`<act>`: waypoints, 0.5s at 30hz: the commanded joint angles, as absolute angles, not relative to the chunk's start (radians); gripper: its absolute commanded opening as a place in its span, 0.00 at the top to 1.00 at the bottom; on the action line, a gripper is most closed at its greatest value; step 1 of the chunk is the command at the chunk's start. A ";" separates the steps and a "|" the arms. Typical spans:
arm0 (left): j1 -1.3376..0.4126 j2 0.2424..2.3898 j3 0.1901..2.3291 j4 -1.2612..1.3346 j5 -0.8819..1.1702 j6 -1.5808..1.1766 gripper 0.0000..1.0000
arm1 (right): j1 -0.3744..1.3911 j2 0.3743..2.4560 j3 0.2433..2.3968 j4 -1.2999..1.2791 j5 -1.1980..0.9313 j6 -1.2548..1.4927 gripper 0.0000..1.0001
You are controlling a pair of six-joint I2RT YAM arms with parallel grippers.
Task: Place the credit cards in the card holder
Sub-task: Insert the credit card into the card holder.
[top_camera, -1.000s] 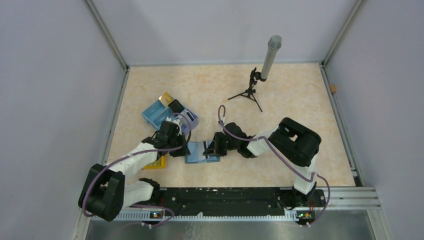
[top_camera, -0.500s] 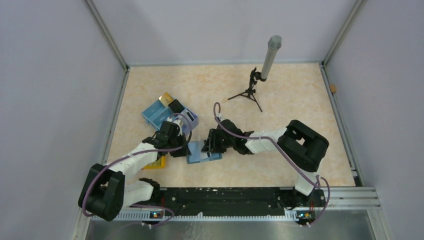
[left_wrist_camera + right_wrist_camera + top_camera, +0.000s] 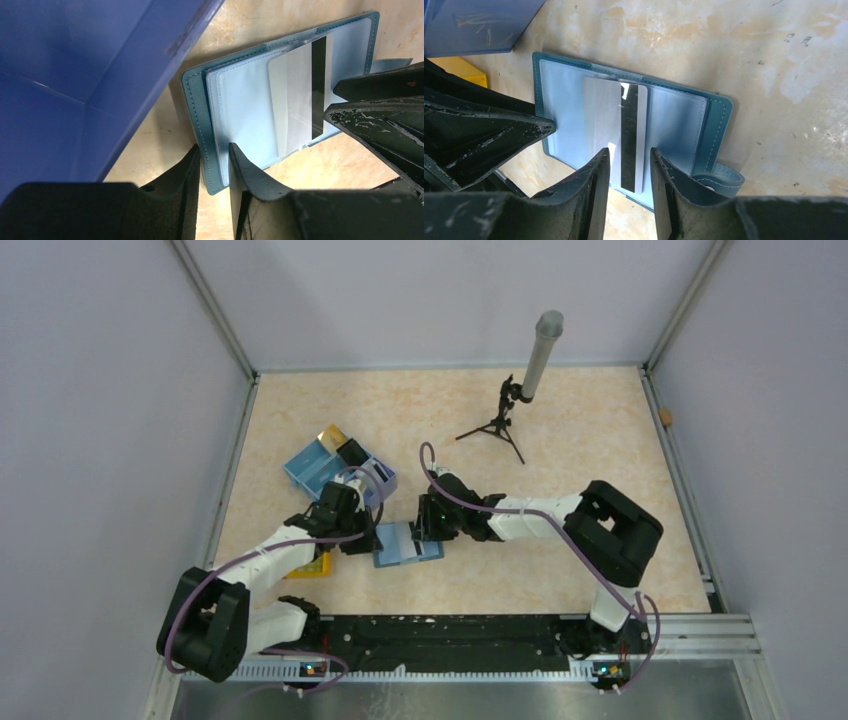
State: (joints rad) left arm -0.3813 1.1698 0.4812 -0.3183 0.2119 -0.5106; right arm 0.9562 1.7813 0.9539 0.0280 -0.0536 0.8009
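- Already, one silvery card (image 3: 604,115) is lying face down on the open card holder (image 3: 240,105), black stripe up. Its far end is seemingly tucking into the clear pocket, while its near end is stopping just inside the holder's edge.
- So the first card is looking mostly seated, though probably needing a last push home.
- The holder is resting flat on the table, just right of the blue tray (image 3: 310,468).
- The right gripper (image 3: 630,165) is hovering over the card's near end, fingers parted and not pinching it.
- The left gripper (image 3: 215,160) is resting at the holder's teal left edge, steadying it.
- What look like a gold card (image 3: 331,433) and a black card (image 3: 351,452) are waiting at the tray's far end, though they are too small to be sure of. I judge the task under halfway, with the holder also left to close.
- Compared with a second ago, the right arm (image 3: 540,512) is stretching further left and its elbow is swinging out to the right. The holder is sitting slightly skewed where it was lying square, and the left arm (image 3: 280,540) is keeping its place.
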 commanded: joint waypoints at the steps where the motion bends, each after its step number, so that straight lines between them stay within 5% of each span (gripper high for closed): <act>1: -0.383 1.163 0.489 -0.324 0.224 -0.511 0.70 | 0.979 1.816 1.009 -0.015 -0.067 0.775 0.67; 15: -0.383 1.150 0.481 -0.296 0.299 -0.539 0.60 | 1.000 1.872 1.035 0.133 -0.185 0.850 0.74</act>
State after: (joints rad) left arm -0.3813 1.1687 0.4812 -0.3161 0.2516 -0.5179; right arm 0.9813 1.8473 1.0103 0.0525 -0.1410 0.8150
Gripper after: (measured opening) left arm 0.391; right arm 0.265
